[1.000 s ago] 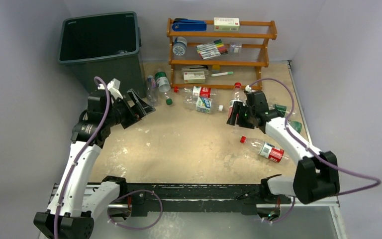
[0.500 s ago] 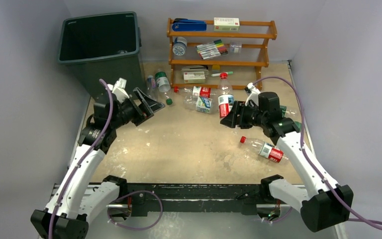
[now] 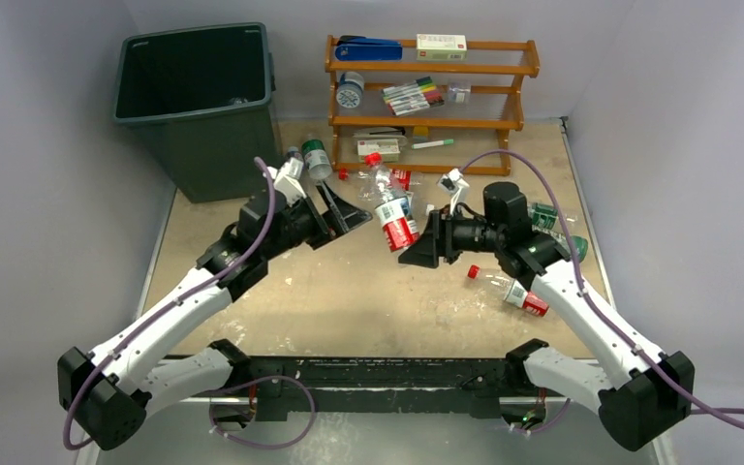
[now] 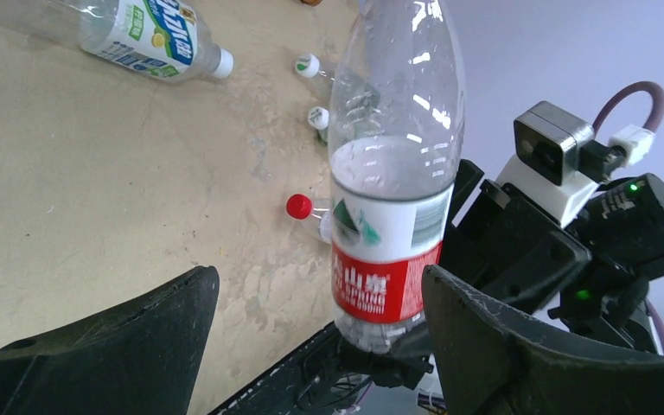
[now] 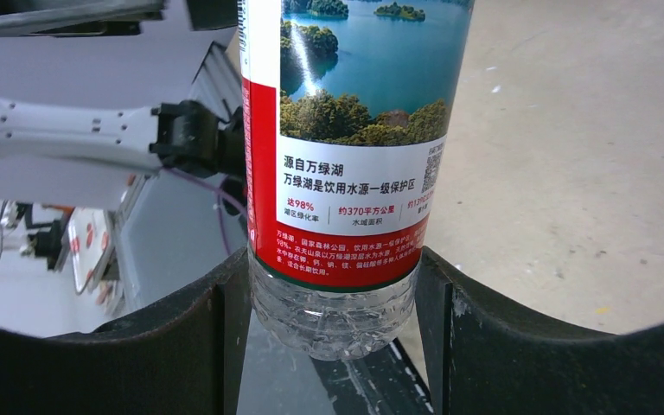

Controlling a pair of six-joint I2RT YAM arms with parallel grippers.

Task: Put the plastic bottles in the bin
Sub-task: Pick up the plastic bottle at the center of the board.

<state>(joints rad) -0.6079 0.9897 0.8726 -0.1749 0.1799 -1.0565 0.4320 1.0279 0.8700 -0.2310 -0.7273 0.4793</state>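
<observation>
Grey walls close in around a scuffed tan table, and in the upper left of the overhead frame sits the dark bin, mouth open, well apart from the action. Orange rack at top centre, loose plastic bottles scattered below it and off to the right. On to the centre: the right hand is clamped on the base of a red-labelled bottle, held clear of the table, cap tipped toward the upper left. Facing it, the left hand gapes wide with nothing in it; in its wrist view the bottle stands framed between its fingers, untouched. Looks like a handover shaping up. That bottle should be very light, thin-walled, glossy and easy to dent, so I'd take it round the labelled middle, firm but not crushing. Label, right wrist view: a lake scene, then "源自万绿湖", "万绿湖是饮用水源一级保护区", "达98%" and "约370平方公里"; the smaller print is too fine to read.
</observation>
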